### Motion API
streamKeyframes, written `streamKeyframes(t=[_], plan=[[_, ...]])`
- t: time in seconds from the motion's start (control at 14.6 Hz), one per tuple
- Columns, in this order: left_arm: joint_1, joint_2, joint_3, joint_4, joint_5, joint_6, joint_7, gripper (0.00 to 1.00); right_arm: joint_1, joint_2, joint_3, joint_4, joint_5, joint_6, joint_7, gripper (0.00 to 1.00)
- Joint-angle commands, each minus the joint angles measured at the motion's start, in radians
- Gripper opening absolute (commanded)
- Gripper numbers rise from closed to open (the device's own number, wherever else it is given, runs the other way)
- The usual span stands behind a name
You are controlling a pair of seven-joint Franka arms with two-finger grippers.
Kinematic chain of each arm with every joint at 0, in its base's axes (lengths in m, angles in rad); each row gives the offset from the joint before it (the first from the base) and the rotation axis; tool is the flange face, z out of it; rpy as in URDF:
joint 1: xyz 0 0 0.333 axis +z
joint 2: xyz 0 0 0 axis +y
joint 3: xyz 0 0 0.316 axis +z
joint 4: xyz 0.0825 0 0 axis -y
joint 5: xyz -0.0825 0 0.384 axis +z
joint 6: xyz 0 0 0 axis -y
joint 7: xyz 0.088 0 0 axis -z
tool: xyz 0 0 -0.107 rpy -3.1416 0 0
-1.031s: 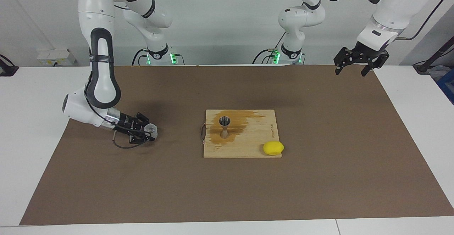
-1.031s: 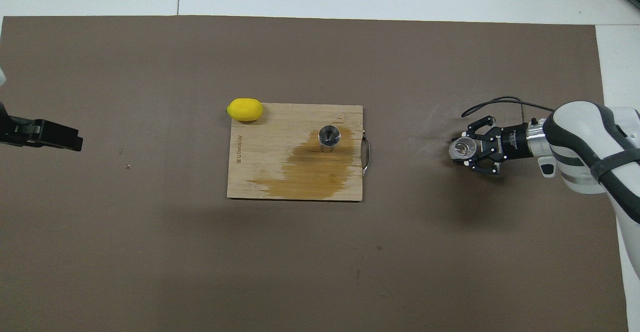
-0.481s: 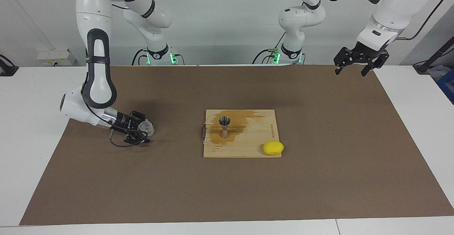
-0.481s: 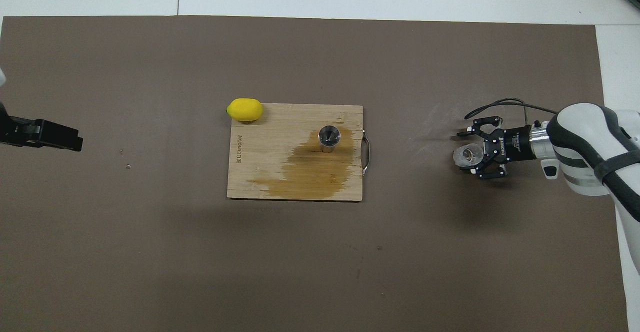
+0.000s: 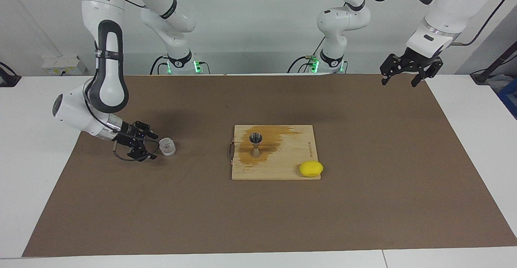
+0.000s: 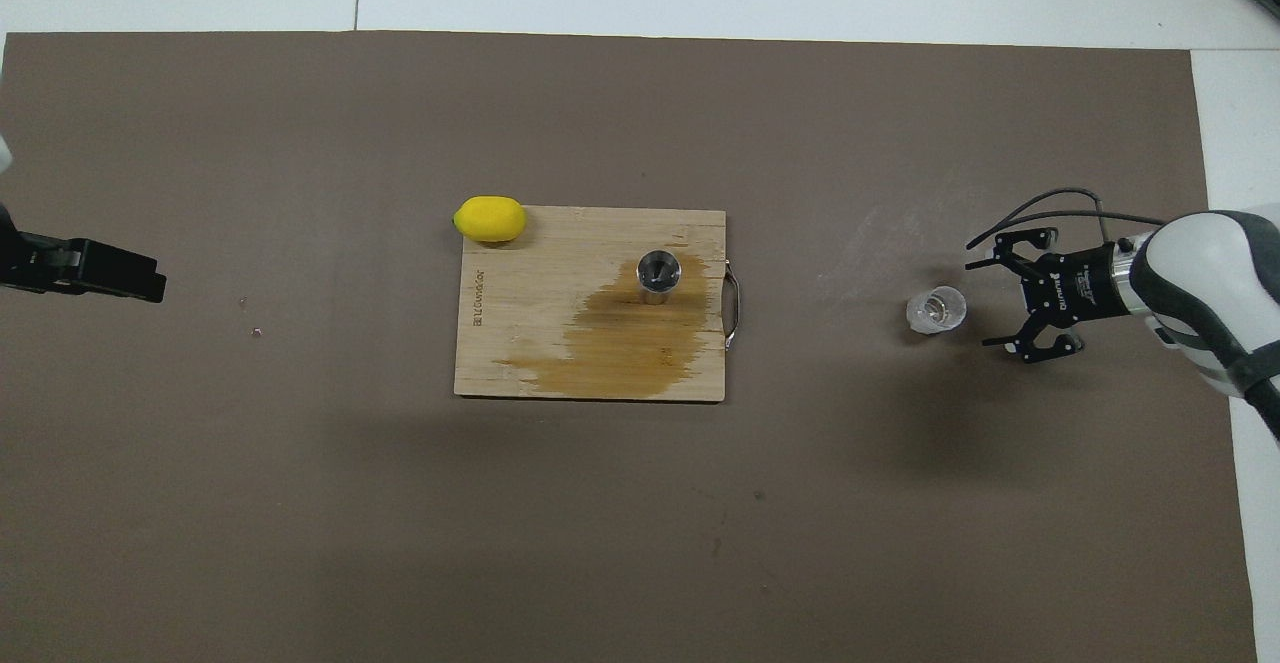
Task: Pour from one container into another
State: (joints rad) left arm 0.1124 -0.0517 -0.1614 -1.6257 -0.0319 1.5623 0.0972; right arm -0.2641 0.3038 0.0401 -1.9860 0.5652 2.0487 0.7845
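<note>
Your left gripper (image 5: 398,78) is cut off in the overhead view: only a dark tip (image 6: 85,268) enters at the frame edge. The facing view shows it whole, raised over the mat's (image 5: 363,203) corner at its own arm's end, jaws spread and empty.

Your right gripper (image 5: 147,148) sits low over the mat, jaws wide. The cup (image 5: 167,146) stands upright just ahead of its fingertips, apart from them; the overhead view shows that gap most plainly (image 6: 936,309). Whether the cup holds anything cannot be made out.

The jigger (image 5: 255,144) stands upright on the board (image 5: 278,169), well ahead of those jaws, in a dark wet stain (image 6: 625,338). Only the facing view shows its waist; overhead shows only its mouth. A lemon (image 5: 311,168) rests at the board's corner.
</note>
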Motion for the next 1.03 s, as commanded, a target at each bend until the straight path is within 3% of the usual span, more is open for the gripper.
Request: streamKeyframes(t=[0.0, 0.21, 0.34, 0.76, 0.96], plan=[[-0.004, -0.02, 0.002, -0.016, 0.01, -0.008, -0.001, 1.0, -0.006, -0.06, 0.009, -0.008, -0.114, 0.016, -0.114, 1.0], [-0.004, -0.02, 0.002, -0.016, 0.01, -0.008, -0.001, 1.0, -0.003, -0.074, 0.01, 0.038, -0.159, 0.005, -0.258, 1.0], [-0.004, -0.02, 0.002, -0.016, 0.01, -0.01, -0.001, 1.0, 0.031, -0.104, 0.017, 0.038, -0.269, -0.001, -0.329, 1.0], [-0.004, -0.02, 0.002, -0.016, 0.01, -0.01, -0.001, 1.0, 0.253, -0.167, 0.015, 0.035, -0.502, -0.035, -0.383, 1.0], [-0.004, -0.02, 0.002, -0.016, 0.01, -0.008, -0.001, 1.0, 0.295, -0.199, 0.018, 0.078, -0.602, -0.062, -0.396, 1.0]])
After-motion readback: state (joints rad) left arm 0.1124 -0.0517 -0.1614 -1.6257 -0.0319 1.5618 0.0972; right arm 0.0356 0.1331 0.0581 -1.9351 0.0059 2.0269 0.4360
